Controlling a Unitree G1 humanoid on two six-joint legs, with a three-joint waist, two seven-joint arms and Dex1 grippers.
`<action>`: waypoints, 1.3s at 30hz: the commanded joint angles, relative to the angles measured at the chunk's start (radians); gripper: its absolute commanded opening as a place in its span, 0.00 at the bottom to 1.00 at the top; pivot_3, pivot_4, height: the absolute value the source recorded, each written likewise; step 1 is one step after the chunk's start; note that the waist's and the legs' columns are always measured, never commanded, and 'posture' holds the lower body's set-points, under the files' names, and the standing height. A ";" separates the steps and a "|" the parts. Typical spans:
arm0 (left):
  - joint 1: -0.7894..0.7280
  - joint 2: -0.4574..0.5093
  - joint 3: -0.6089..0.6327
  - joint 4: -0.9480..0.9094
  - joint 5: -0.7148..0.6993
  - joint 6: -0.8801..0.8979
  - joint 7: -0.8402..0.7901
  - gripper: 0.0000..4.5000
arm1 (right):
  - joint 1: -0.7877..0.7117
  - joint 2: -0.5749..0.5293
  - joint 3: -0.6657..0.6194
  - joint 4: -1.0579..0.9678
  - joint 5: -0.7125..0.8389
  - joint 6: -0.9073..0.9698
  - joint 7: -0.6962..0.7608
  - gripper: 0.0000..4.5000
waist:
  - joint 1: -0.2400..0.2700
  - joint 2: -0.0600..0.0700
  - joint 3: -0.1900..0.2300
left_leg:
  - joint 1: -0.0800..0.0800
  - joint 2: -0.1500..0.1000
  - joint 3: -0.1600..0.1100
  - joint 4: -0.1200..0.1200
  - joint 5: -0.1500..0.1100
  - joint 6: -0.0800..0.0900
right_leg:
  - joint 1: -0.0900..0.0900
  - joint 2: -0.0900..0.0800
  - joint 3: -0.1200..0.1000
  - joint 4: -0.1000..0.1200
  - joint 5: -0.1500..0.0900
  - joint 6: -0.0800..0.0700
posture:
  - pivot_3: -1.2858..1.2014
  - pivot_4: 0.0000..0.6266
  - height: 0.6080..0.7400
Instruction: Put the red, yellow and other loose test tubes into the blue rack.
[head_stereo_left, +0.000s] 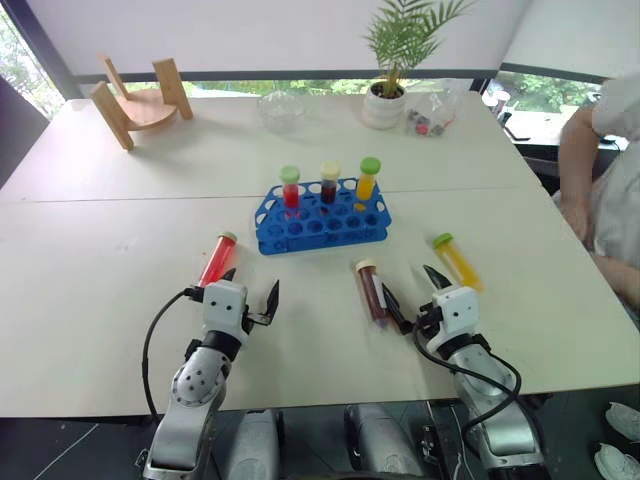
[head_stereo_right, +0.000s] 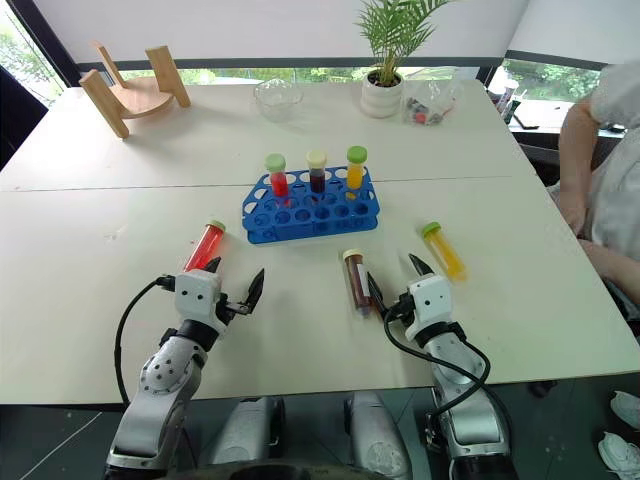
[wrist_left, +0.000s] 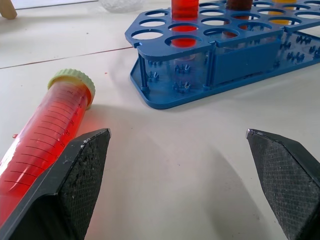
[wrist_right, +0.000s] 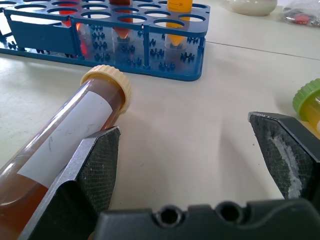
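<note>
Rack: the blue rack (head_stereo_left: 322, 217) is standing mid-table ahead of both arms; three capped tubes are already sitting upright in its far row, leaving the near holes free.
Loose tubes: the red tube (head_stereo_left: 215, 261) is lying on the table just ahead of the left arm; the brown tube (head_stereo_left: 372, 292) is lying just inside the right arm; the yellow tube (head_stereo_left: 457, 259) is lying just outside and ahead of it.
Left gripper: the left gripper (head_stereo_left: 252, 293) is hovering low over the table with its fingers spread wide, gripping nothing; the red tube is sitting just beside its outer finger (wrist_left: 75, 175), not between the two.
Right gripper: the right gripper (head_stereo_left: 413, 292) is likewise released and empty; the brown tube is lying against the outside of its inner finger (wrist_right: 85, 175).
Step in hand: judging by this, a first pick is being lined up.
Doing it well: shifting sideways until a tube is lying between the fingers; closing across the tube body near the cap; lifting clear, then tipping it upright before lowering into a free near hole; keeping well apart from the standing tubes.
Bystander: a person's arm (head_stereo_left: 580, 170) is resting at the table's right edge.
</note>
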 joint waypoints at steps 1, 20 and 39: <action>-0.001 0.001 -0.008 -0.024 0.000 -0.015 -0.009 1.00 | -0.009 -0.007 -0.026 -0.018 0.021 -0.007 -0.002 1.00 | 0.000 0.000 0.000 | 0.000 0.000 0.000 0.000 0.000 0.000 | 0.000 0.000 0.000 0.000 0.000 0.000 | 0.52 0.24 1.00; -0.003 -0.012 -0.003 -0.025 -0.013 -0.014 -0.021 1.00 | -0.017 -0.027 -0.054 -0.030 0.033 0.016 0.004 1.00 | 0.000 0.000 0.000 | 0.000 0.000 0.000 0.000 0.000 0.000 | 0.000 0.000 0.000 0.000 0.000 0.000 | 0.52 0.24 1.00; -0.220 0.346 0.136 -0.175 -0.358 0.242 -0.446 1.00 | -0.687 -0.611 -0.027 -0.094 0.230 1.205 0.360 1.00 | -0.002 0.002 0.001 | -0.001 0.000 -0.001 0.000 0.000 0.000 | -0.001 0.000 -0.001 0.000 0.000 -0.001 | 0.52 0.24 1.00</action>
